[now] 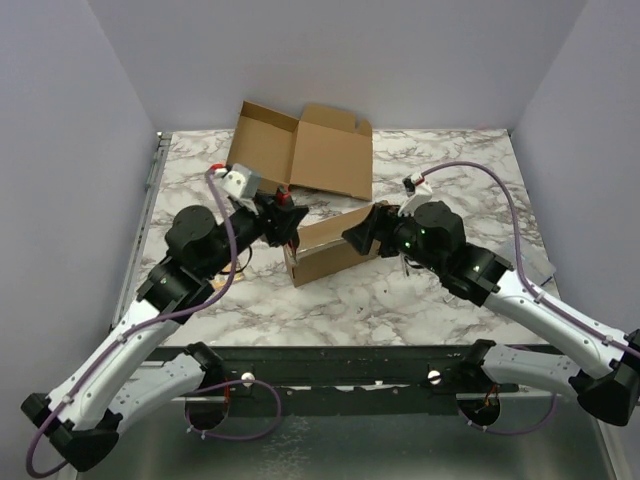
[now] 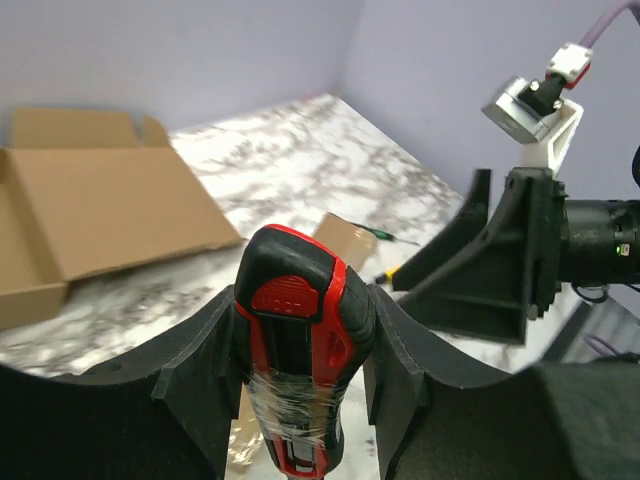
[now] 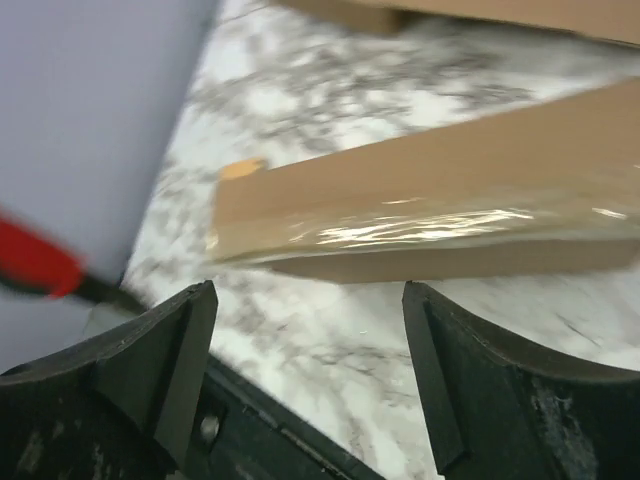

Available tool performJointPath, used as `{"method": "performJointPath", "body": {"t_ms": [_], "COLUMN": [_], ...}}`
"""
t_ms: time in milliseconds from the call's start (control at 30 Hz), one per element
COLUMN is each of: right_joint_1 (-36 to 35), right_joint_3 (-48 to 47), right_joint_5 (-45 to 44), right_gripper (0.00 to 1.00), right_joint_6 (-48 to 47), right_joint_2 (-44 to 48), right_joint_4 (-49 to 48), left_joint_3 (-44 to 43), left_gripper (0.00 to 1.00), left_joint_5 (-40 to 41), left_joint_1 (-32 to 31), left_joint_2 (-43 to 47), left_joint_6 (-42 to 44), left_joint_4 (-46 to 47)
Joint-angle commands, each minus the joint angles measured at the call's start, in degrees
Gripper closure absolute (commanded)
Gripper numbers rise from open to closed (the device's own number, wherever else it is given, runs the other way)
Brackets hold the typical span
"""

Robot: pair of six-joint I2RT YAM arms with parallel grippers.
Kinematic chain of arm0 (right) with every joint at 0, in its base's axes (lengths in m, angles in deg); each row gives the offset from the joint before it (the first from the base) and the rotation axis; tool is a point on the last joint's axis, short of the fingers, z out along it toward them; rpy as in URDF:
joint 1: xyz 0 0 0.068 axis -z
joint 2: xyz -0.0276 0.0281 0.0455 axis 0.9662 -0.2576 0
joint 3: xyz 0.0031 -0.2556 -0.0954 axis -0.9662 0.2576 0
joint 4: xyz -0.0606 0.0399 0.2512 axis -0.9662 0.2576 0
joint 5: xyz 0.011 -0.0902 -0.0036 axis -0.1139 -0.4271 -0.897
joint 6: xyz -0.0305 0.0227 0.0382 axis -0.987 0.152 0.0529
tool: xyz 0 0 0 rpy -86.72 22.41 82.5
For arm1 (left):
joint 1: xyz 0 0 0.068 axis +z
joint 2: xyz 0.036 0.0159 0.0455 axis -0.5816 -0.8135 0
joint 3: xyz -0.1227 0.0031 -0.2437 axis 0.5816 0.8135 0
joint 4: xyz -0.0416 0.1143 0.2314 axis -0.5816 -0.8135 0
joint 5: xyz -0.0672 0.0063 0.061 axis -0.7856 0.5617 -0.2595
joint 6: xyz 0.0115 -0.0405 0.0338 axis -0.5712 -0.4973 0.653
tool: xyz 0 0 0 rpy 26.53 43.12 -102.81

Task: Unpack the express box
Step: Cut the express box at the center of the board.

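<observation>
Seal-cutting looks the step in hand: from above, the closed express box [image 1: 325, 255] lies on the desk [image 1: 420, 310] between left gripper [image 1: 284, 218] and right gripper [image 1: 358, 235] (an opened carton [image 1: 300, 150] sits behind). Left wrist: that gripper is clenched on a red-and-black box cutter [image 2: 298, 340]. Right wrist: jaws released, taped box just ahead, ungrasped; next they should steady it while the blade meets the tape [image 3: 430, 228].

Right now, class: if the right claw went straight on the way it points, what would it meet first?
Most likely the taped cardboard box, lying across the path of the open right claw; only marble tabletop shows between. Depth is unclear.
</observation>
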Motion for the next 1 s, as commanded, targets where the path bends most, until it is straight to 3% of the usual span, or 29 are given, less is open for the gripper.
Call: {"method": "performJointPath", "body": {"t_ms": [0,167,300,400,600,967], "right_joint_1": [0.0,0.2,0.4,0.9,0.9,1.3], "right_joint_3": [-7.4,-28.1,-47.4,-54.4,-52.9,-57.4], "right_joint_5": [-31.0,-43.8,-44.7,-41.7,-42.9,-45.7], "right_gripper": [0.15,0.09,0.05,0.02,0.02,0.02], "right_joint_6": [14.3,42.8,55.0,54.0,60.8,63.2], "right_joint_2": [-3.1,-19.8,-35.0,-42.2,-43.6,-49.9], "right_joint_4": [23.9,54.6,73.4,74.9,73.3,74.8], "left_joint_3": [3.3,4.2,4.6,5.0,5.1,4.1], "left_gripper": [1.00,1.00,1.00,1.00,1.00,1.00], "left_joint_5": [13.7,14.0,12.1,10.8,8.4,6.0], "left_joint_1": [0.1,0.1,0.1,0.1,0.1,0.1], "left_joint_2": [8.4,12.4,14.2,15.5,17.5,16.7], "left_joint_6": [5.0,5.7,4.5,4.2,5.6,8.2], "left_joint_4": [0.4,-0.8,-1.9,-3.6,-7.2,-9.1]}}
